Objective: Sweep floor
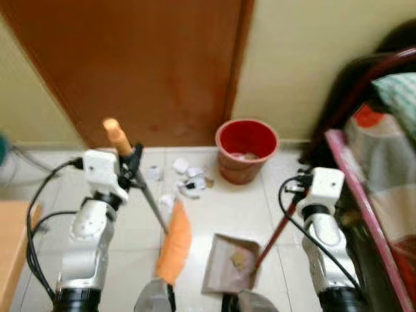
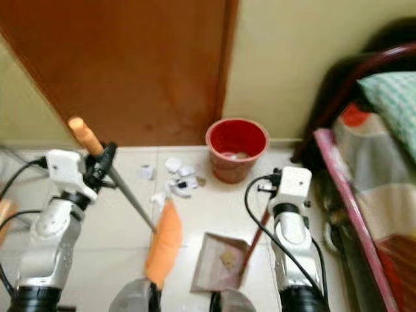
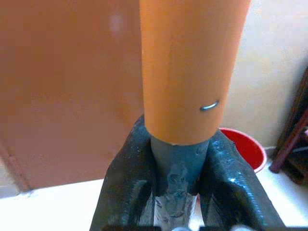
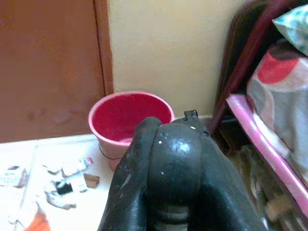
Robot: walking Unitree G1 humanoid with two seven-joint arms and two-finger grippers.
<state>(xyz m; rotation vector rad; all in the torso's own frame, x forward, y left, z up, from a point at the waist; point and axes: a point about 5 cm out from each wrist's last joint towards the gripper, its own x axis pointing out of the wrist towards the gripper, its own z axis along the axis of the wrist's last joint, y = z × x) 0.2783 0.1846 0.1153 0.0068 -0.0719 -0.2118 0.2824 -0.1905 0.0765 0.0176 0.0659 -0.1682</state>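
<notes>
A: Where the left hand (image 1: 133,159) sits, what has it got?

B: Its two black fingers (image 3: 126,178) are clamped on the grey shaft of the broom (image 1: 151,201), just below the orange grip at the top. The shaft slants down toward the middle of the floor, ending in an orange brush head (image 1: 175,242) resting on the pale tiles.

A: And the right hand (image 2: 272,183)?

B: Closed around the top of the red handle of the dustpan (image 1: 229,263). In the right wrist view the fingers (image 4: 144,163) wrap over a dark rounded knob. The handle runs down to the grey pan, which lies on the floor just beside the brush head, with a bit of debris in it.

A: Where is the dirt?

B: A cluster of white paper scraps (image 1: 188,179) lies on the tiles beyond the brush head, near the foot of a brown door (image 1: 149,65). A red bucket (image 1: 246,149) stands next to the scraps, against the cream wall, with something pale inside.

A: Anything else around?

B: A bed (image 2: 377,195) with a dark red frame and patterned bedding along the robot's right, and the corner of a wooden desk (image 1: 13,247) at its left.
</notes>
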